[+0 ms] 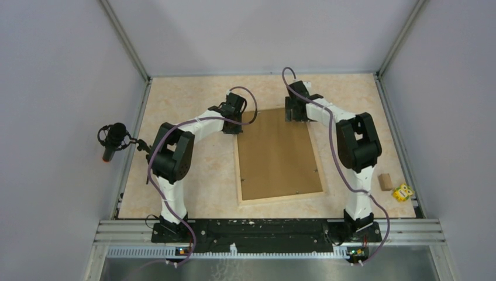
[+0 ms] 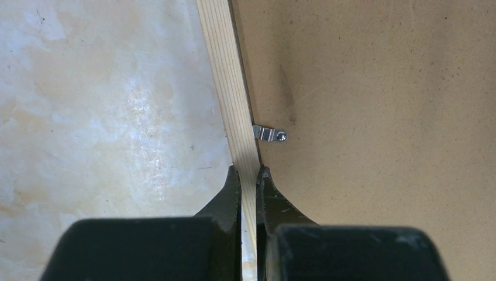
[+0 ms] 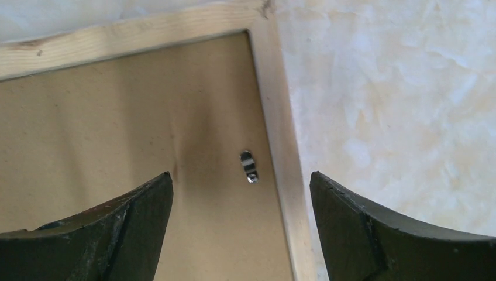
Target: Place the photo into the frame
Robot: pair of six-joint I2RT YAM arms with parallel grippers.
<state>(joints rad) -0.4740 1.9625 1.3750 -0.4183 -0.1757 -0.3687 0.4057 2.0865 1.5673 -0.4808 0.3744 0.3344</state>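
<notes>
Frame [image 1: 281, 197] lies back-up on the table [image 1: 216, 187]. Left end effector [image 2: 248, 171] pinches its left strip. Right end effector [image 3: 241, 175] hangs open over its far-right corner.

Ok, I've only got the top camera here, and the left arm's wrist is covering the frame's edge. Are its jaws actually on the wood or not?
Observer: Yes. In the left wrist view the left jaws are shut on the frame strip, one on its outer side above the table and one on the backing board side.
Operator: Any clip near them?
Observer: A small metal clip sits just ahead of the tips, reaching from the strip onto the board.
Operator: And the right jaws?
Observer: They are wide open, astride the frame's strip near a corner, and hold nothing.
</notes>
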